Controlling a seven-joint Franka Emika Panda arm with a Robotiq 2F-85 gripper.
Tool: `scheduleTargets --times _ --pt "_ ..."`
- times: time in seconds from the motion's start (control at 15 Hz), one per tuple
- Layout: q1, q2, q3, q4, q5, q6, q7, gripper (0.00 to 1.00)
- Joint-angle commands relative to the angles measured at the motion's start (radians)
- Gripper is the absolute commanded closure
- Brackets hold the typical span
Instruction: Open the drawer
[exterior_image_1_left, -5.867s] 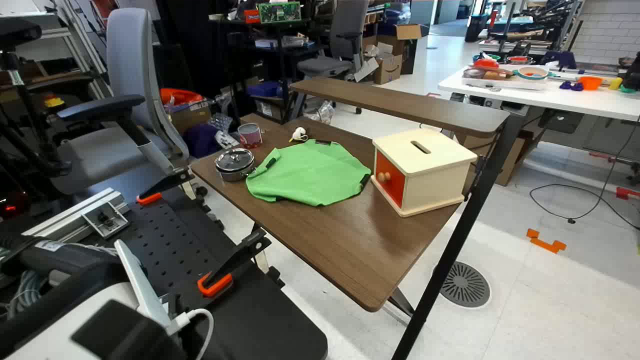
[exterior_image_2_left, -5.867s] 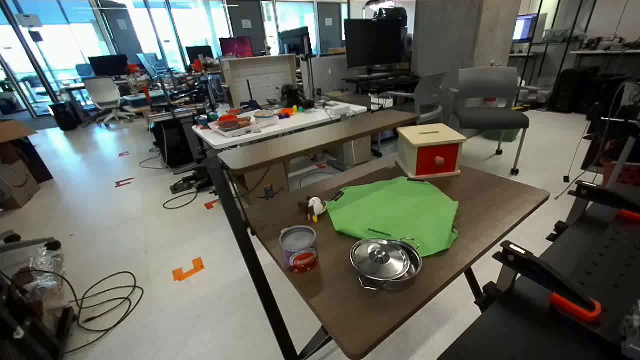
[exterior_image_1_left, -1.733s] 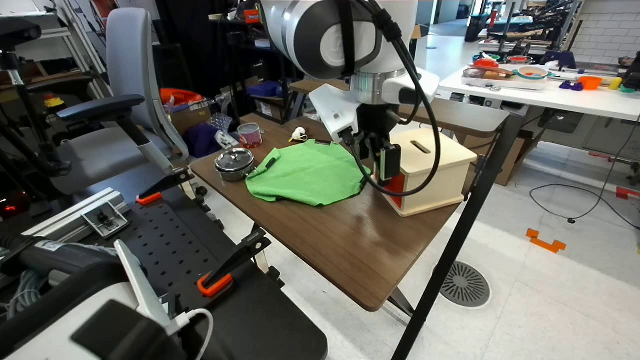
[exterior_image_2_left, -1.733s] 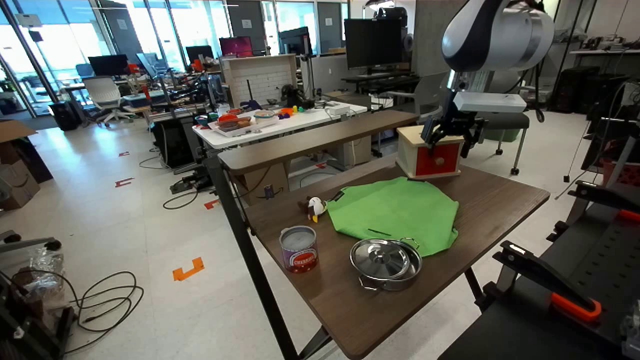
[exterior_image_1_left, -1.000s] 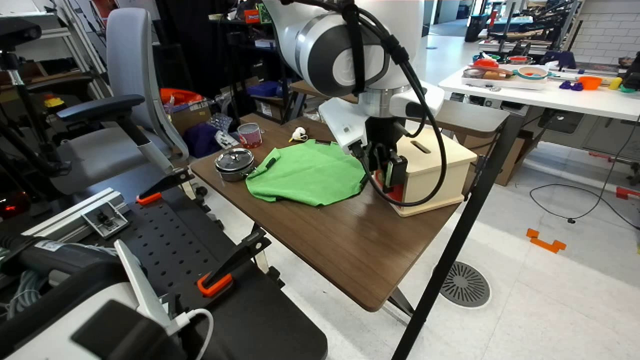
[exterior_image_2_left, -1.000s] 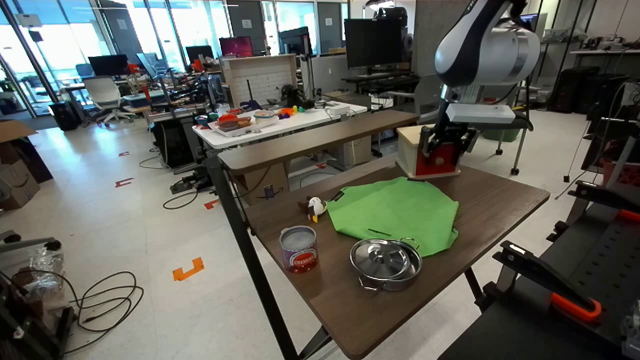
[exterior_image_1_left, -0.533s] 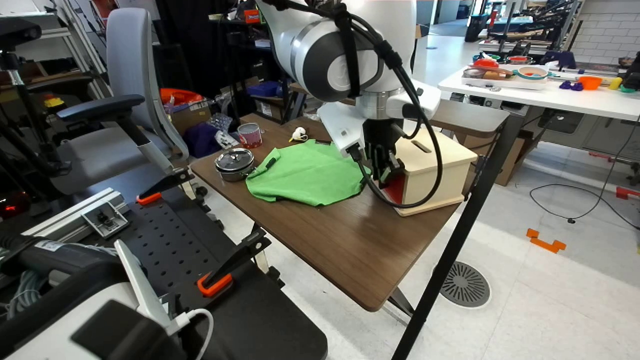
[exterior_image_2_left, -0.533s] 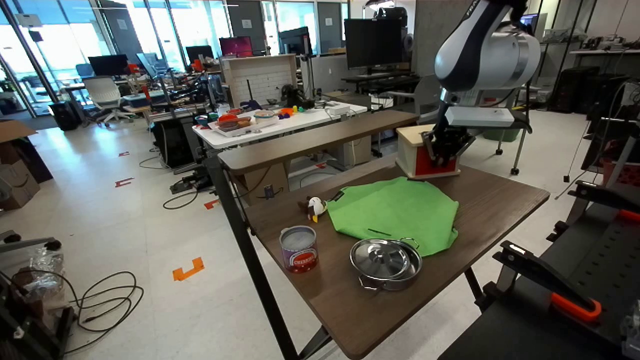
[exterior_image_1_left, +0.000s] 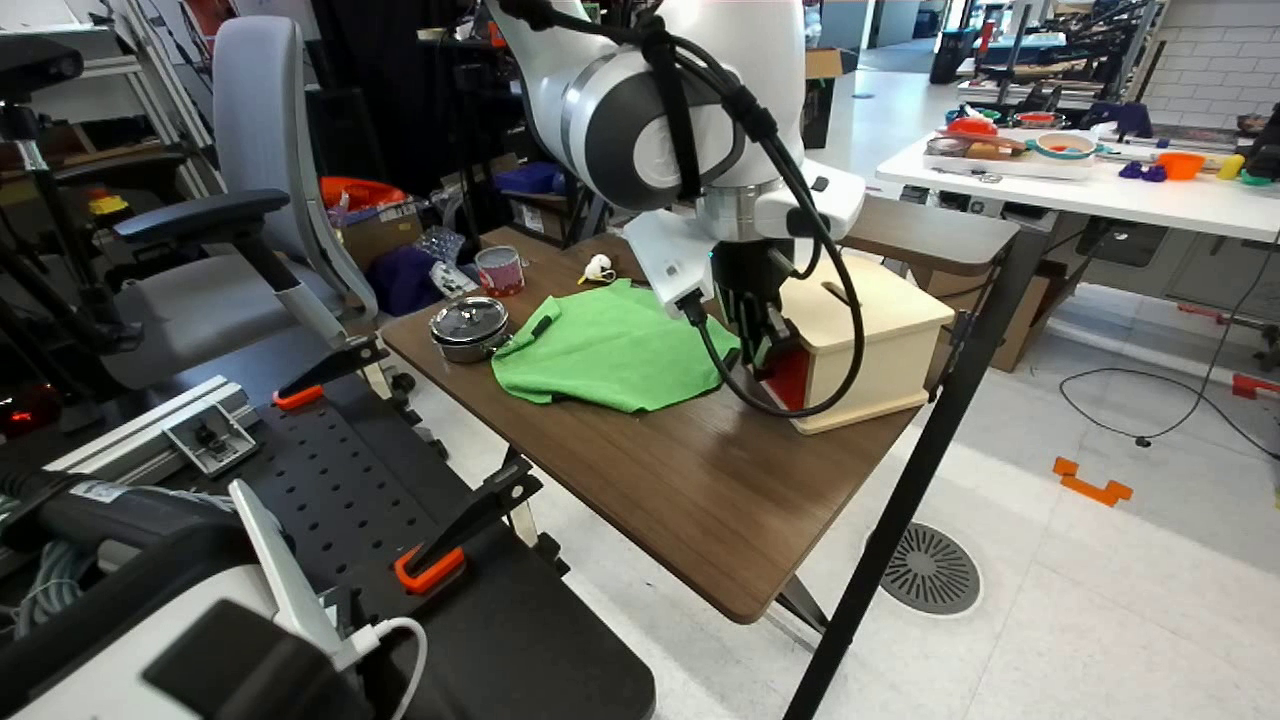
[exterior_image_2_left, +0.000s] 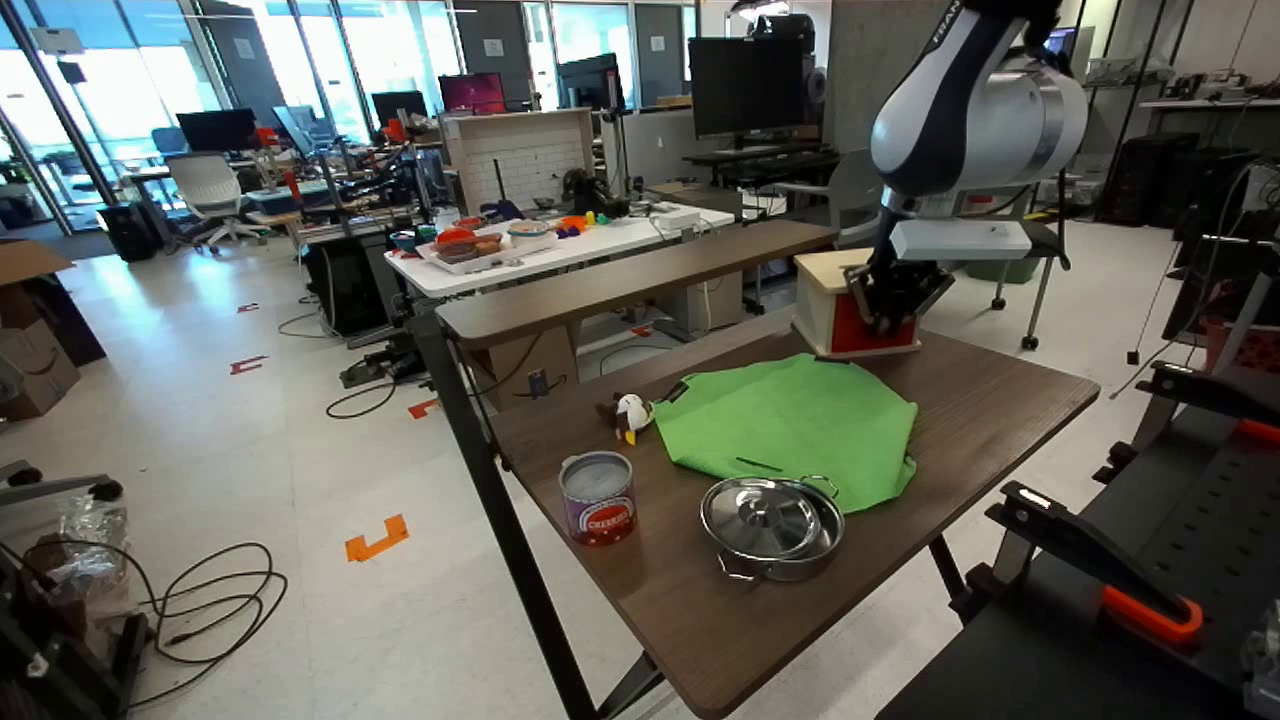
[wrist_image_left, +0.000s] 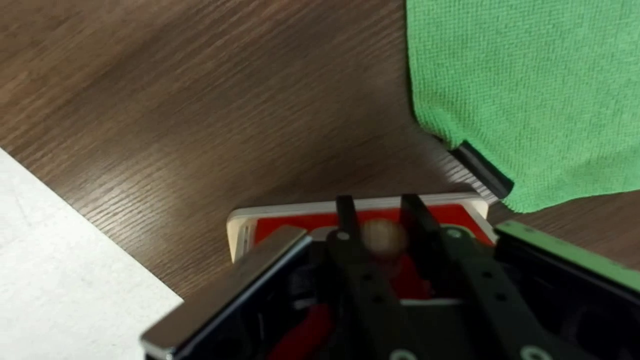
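Both tips of the pincer (wrist_image_left: 380, 211) pinched the round knob (wrist_image_left: 384, 238) of the red drawer (exterior_image_2_left: 849, 328). Its wooden box (exterior_image_2_left: 815, 308) stood near a corner on the back edge of the desk (exterior_image_2_left: 985, 390).

White arm (exterior_image_2_left: 1000, 130), dark grey joint ring (exterior_image_1_left: 608, 145), looping black cables (exterior_image_1_left: 748, 112), black tool (wrist_image_left: 378, 210) with round screws (wrist_image_left: 454, 233)

This looks like a lab in an open office: a robot arm (exterior_image_2_left: 965, 130) over a table (exterior_image_1_left: 690, 520), clamps (exterior_image_1_left: 472, 515) on a black bench (exterior_image_1_left: 545, 630), monitors (exterior_image_2_left: 748, 85) on desks (exterior_image_2_left: 790, 160), a wheeled chair (exterior_image_2_left: 205, 183), cables (exterior_image_1_left: 1143, 441) on the floor (exterior_image_1_left: 1040, 600), tall windows (exterior_image_2_left: 390, 50).
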Motion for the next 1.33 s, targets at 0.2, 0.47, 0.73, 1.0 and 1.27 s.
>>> scheduleTargets --times 0.2,0.47,0.73,1.0,1.27 --pt "0.062 -0.063 -0.055 -0.111 -0.011 -0.024 0.077 0.93" --pt "0.089 -0.076 -0.074 -0.135 -0.014 -0.065 0.113 0.93" --pt "0.103 -0.095 -0.078 -0.151 -0.016 -0.13 0.138 0.93" --pt "0.101 -0.114 -0.071 -0.159 -0.017 -0.193 0.144 0.93" --pt "0.108 -0.117 -0.084 -0.161 -0.029 -0.238 0.171 0.4"
